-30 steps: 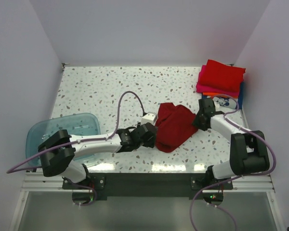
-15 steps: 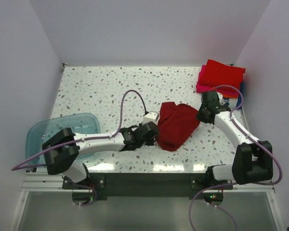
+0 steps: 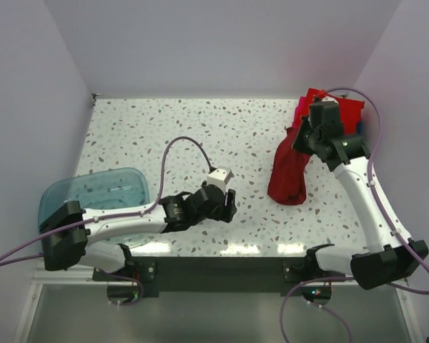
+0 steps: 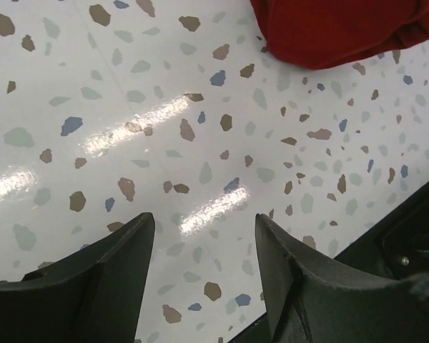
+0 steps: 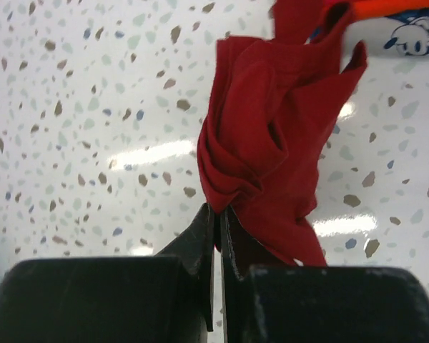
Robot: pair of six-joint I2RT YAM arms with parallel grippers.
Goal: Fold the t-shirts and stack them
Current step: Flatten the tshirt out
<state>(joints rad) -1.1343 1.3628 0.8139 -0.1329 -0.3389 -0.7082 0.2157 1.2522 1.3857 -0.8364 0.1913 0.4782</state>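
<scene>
Dark red t-shirt (image 3: 289, 171) hangs bunched, pinched by the right gripper (image 5: 217, 214), lower end on the table (image 3: 164, 128); left gripper (image 4: 204, 232) stands spread above bare table. The right arm (image 3: 357, 179) half hides the folded stack (image 3: 343, 111).

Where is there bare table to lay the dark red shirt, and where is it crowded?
Bare: far-left and middle of the table, bordered by the blue tub, left gripper and dark red shirt. Crowded: the far-right corner, where the right gripper holds that shirt beside the folded stack.

Dark red t-shirt (image 3: 289, 175), speckled white table (image 3: 164, 128), blue tub (image 3: 93, 189)
</scene>
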